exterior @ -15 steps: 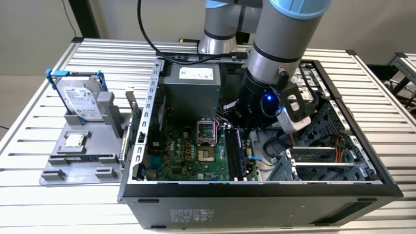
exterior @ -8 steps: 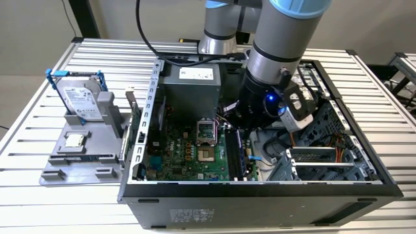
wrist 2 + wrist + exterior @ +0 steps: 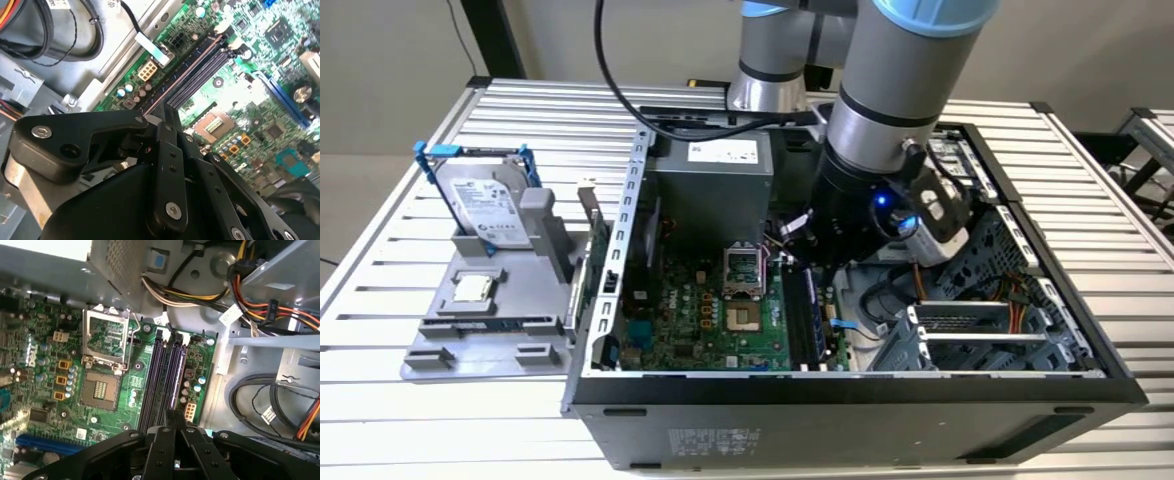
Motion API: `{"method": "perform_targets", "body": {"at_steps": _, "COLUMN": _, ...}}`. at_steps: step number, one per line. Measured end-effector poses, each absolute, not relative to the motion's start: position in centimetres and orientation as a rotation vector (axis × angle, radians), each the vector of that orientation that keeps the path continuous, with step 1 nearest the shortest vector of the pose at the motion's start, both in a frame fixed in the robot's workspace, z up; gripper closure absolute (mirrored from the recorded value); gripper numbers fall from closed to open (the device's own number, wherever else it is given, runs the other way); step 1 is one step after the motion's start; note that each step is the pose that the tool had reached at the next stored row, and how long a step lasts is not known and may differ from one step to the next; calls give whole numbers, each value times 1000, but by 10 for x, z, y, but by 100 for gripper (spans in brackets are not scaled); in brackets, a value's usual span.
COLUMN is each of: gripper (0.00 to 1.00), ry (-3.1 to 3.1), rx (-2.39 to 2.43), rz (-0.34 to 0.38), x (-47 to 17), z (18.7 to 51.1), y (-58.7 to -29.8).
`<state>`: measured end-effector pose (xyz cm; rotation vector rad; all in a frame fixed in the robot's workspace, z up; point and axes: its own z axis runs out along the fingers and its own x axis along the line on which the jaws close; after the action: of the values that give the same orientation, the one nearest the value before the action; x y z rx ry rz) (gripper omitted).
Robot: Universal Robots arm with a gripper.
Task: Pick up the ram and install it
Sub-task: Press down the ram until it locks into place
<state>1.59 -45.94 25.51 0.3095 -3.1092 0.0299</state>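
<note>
Gripper (image 3: pixel 811 262) down inside computer case (image 3: pixel 854 385), directly over black memory slots (image 3: pixel 162 380) of motherboard (image 3: pixel 707 320). Fingers pinched together on ram (image 3: pixel 172 87), seen edge-on as thin strip running along slot nearest case wall. Stick appears partly in that slot; seating depth cannot be judged. Risk: slight tilt or offset from slot line could jam stick, bend contacts, or leave end latches unlocked.

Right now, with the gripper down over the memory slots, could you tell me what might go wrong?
The ram stands in the gripper along the black slots; a slight offset could press it onto a slot wall. The loose cables beside the board could snag the arm.
</note>
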Motion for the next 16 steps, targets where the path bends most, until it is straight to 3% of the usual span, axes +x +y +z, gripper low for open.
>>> {"method": "perform_targets", "body": {"at_steps": 16, "gripper": 100, "ry": -3057, "rx": 647, "rz": 58, "x": 16, "z": 255, "y": -459}}
